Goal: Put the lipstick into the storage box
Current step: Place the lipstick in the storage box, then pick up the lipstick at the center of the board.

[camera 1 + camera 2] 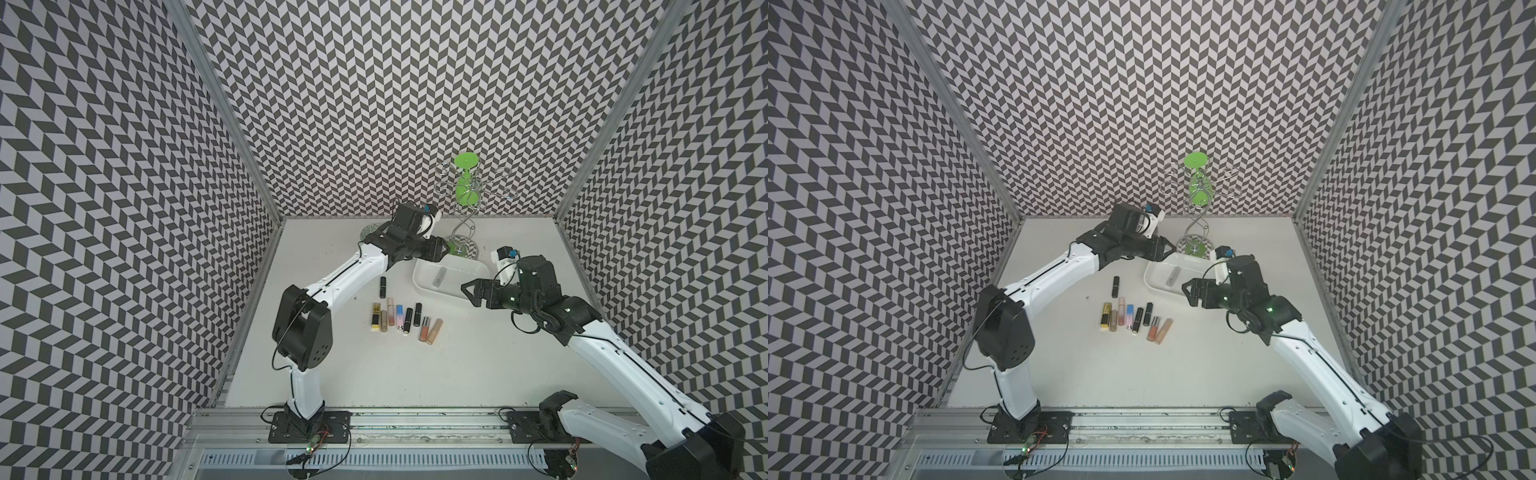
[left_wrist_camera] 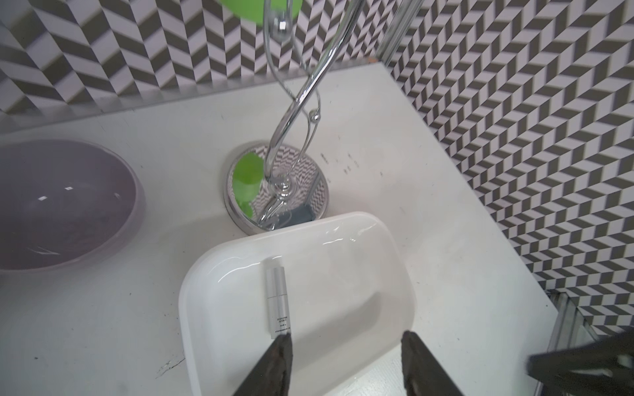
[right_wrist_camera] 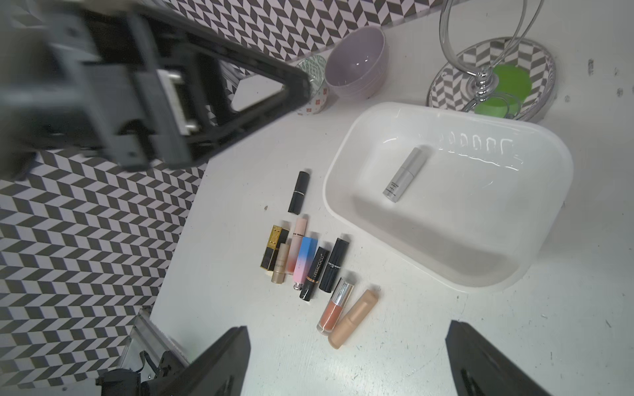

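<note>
One silver lipstick (image 2: pixel 278 301) lies flat in the box (image 2: pixel 394 240), just ahead of the left claw (image 2: pixel 346 337), whose jaws are parted and empty. The right claw (image 1: pixel 468 293) is held wide open and empty beside the box. The drop-off step is judged complete; next, one lipstick from the row (image 3: pixel 308 264) on the table (image 3: pixel 429 343) must be straddled squarely, since neighbours there are touching.

Only "LESSXCOCO" reads clearly, lettered along the black tube (image 3: pixel 315 272); other print is too small.
</note>
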Robot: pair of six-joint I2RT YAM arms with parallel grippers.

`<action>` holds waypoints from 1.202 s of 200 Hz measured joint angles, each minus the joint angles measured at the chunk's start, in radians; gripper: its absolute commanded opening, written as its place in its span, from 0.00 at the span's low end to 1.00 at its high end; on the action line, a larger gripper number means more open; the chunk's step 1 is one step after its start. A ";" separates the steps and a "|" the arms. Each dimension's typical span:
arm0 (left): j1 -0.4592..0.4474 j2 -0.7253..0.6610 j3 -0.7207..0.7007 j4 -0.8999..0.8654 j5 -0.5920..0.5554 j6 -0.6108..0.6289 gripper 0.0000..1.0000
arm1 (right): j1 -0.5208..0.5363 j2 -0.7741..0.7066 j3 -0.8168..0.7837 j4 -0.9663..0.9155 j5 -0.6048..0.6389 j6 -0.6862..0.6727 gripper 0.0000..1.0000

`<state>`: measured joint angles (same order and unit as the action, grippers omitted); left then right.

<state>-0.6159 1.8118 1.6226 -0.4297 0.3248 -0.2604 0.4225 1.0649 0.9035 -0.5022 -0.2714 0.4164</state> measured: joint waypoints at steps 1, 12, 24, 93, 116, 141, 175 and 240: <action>0.000 -0.006 -0.005 0.001 0.000 0.000 0.58 | 0.000 0.002 0.000 0.000 -0.001 0.000 0.92; 0.000 -0.089 -0.098 0.029 -0.005 -0.001 0.60 | 0.000 0.026 0.000 -0.006 -0.008 0.000 0.91; 0.000 -0.179 -0.211 0.055 -0.013 -0.002 0.64 | 0.006 0.051 0.001 -0.022 -0.012 0.002 0.91; 0.049 -0.475 -0.714 0.171 -0.024 -0.087 0.69 | 0.144 0.190 0.005 -0.110 0.013 0.011 0.90; 0.027 -0.483 -0.746 0.172 -0.024 -0.105 0.68 | 0.146 0.192 0.004 -0.113 0.014 0.026 0.90; -0.037 -0.480 -0.759 0.163 -0.032 -0.113 0.65 | 0.146 0.193 -0.002 -0.113 0.024 0.041 0.90; -0.164 -0.427 -0.759 0.128 -0.073 -0.117 0.59 | 0.145 0.186 -0.017 -0.126 0.065 0.063 0.86; -0.296 -0.280 -0.669 0.058 -0.130 -0.102 0.54 | 0.089 0.061 -0.061 -0.174 0.151 0.109 0.81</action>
<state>-0.9123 1.5322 0.9539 -0.3717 0.1951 -0.3626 0.5114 1.1263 0.8421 -0.6762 -0.1204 0.5251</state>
